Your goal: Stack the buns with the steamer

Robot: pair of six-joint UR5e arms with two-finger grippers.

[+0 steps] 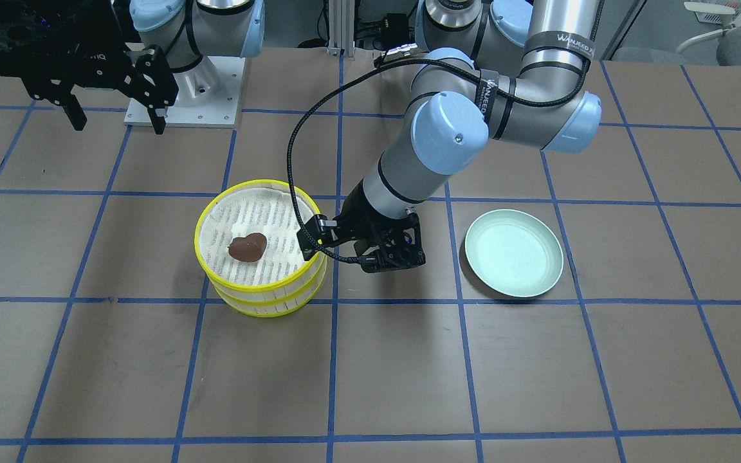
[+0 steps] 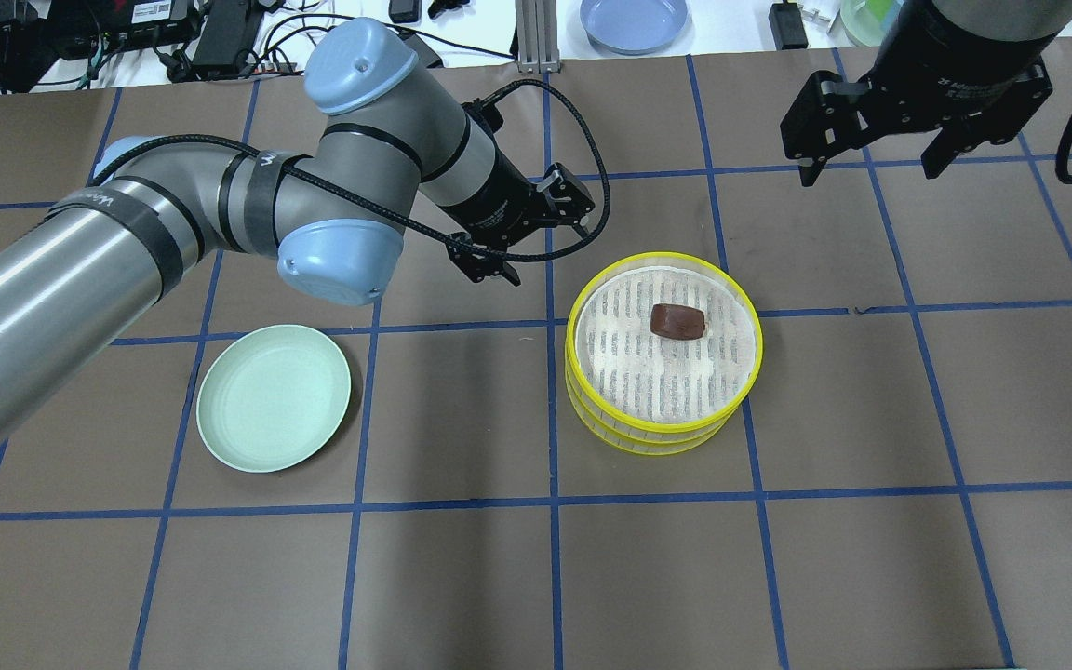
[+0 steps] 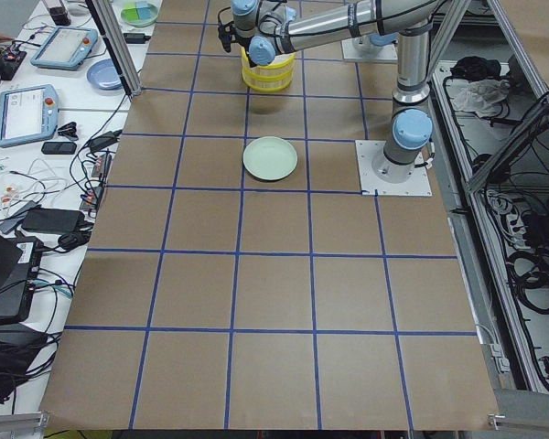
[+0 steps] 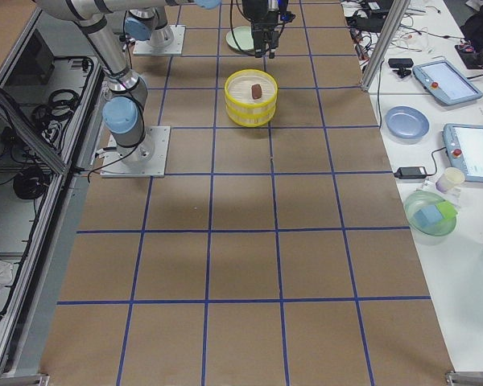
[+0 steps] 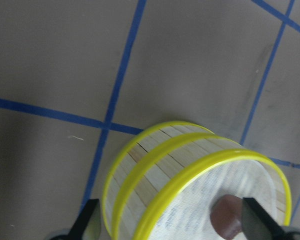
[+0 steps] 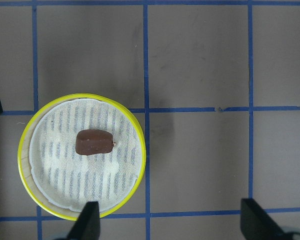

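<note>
The steamer [image 2: 664, 430] is two yellow-rimmed tiers stacked near the table's middle. The dark reddish-brown bun [image 2: 677, 321] lies on the white liner of the top tier; it also shows in the front view [image 1: 247, 247] and the right wrist view [image 6: 94, 142]. The cream-yellow bun is not in view. My left gripper [image 2: 489, 270] is open and empty, just beside the steamer's rim on the plate's side; in the left wrist view [image 5: 172, 225] its fingers frame the steamer [image 5: 155, 170]. My right gripper [image 2: 871, 167] is open and empty, high above the table and away from the steamer.
A pale green plate [image 2: 274, 397] lies empty on the table to the left arm's side of the steamer. A blue plate [image 2: 634, 20] and cables sit on the bench beyond the table's far edge. The brown tabletop has blue tape gridlines.
</note>
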